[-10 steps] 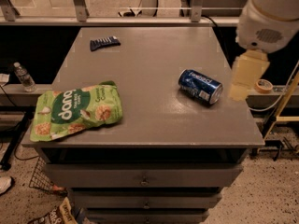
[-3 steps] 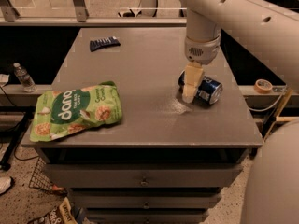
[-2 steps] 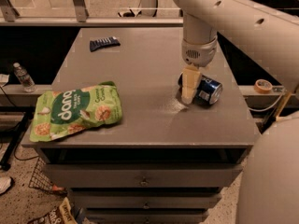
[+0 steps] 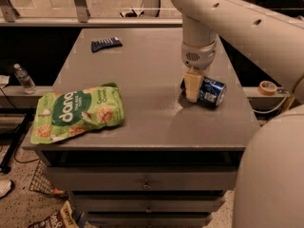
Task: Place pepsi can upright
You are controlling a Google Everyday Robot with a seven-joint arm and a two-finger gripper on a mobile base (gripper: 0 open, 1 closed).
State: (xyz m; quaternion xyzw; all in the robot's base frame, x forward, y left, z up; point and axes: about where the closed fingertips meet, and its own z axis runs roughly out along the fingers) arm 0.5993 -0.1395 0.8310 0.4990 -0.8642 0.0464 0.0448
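**Blue can on its side, pincer right on top of it**

The pepsi can [image 4: 213,92] lies on its side on the right part of the grey surface [image 4: 142,70], not far from the right edge. It is dark blue with white marks. Only its right half shows. Its left end is hidden behind the pincer [image 4: 192,90], so its top and its tab cannot be seen.

The pincer comes straight down from above, and its cream tip is at the can's left end, low over the surface. It looks like it touches the can. I cannot tell if the pincer is open, closed or gripping the can, because the tip covers that spot.

The big pale arm [image 4: 237,18] goes up and off to the right, where the edge cuts it off. A large round pale part of the robot [image 4: 273,175] fills the bottom right corner and hides that corner of the surface.

Well apart from the can, at the front left, lies a green snack bag [image 4: 78,112]. Its left end hangs a little over the edge. At the far side lies a small dark flat thing [image 4: 106,43]; it is too small to tell what it is.

Under the surface are drawers [image 4: 142,179]. To the left, lower down, stands a water bottle [image 4: 23,78]. To the right, past the can, a roll of tape [image 4: 268,86] lies on a ledge.
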